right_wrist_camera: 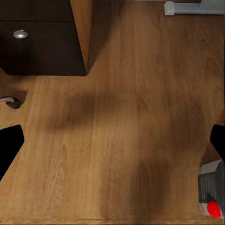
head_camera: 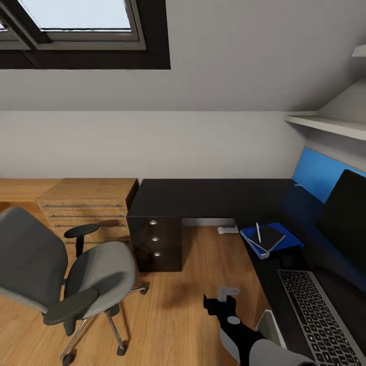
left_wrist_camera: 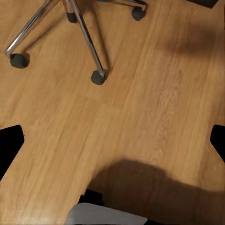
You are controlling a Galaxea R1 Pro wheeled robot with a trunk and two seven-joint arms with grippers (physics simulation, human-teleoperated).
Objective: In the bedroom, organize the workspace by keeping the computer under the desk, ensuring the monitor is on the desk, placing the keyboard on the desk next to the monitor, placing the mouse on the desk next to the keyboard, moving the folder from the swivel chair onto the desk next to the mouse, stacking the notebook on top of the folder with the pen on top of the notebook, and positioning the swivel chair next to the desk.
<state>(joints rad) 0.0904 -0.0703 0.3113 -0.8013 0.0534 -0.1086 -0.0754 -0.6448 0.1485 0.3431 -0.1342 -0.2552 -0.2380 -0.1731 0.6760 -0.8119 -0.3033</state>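
Head view: from above, the L-shaped black counter [head_camera: 203, 195] runs along the far wall and down the right side
Monitor: the monitor [head_camera: 345, 216] stands on the right wing of the counter, dark screen facing in, a blue panel behind it
Keyboard: the keyboard [head_camera: 317, 317] lies flat on the counter in front of the monitor, toward the near edge
Folder stack: the blue folder [head_camera: 292, 239] rests on the counter beyond the keyboard, a dark notebook [head_camera: 268, 237] on top of it and a pale pen [head_camera: 258, 233] lying on the notebook
Mouse: a small dark lump [head_camera: 288, 261] sits between folder and keyboard, too dim against the black top to be sure of
Drawers: black drawers [head_camera: 155, 244] with three silver knobs stand under the counter's left end; a light-wood cabinet [head_camera: 86, 206] stands just beside them
Swivel chair: the grey swivel chair [head_camera: 66, 277] stands on the wood floor [head_camera: 173, 305] at the left, apart from the counter, its back at the left; its chrome legs and castors [left_wrist_camera: 97, 77] show in the left wrist view
Computer: a grey case corner with a red light [right_wrist_camera: 212, 197] shows in the right wrist view, standing on the floor
Left pincer: the left pincer [left_wrist_camera: 112, 140] hangs over bare floor, fingers spread wide, holding nothing
Right pincer: the right pincer [right_wrist_camera: 112, 143] likewise gapes wide over the floor near the drawers, empty
Arm: a black and grey arm [head_camera: 239, 330] reaches in at the bottom, beside the counter's edge
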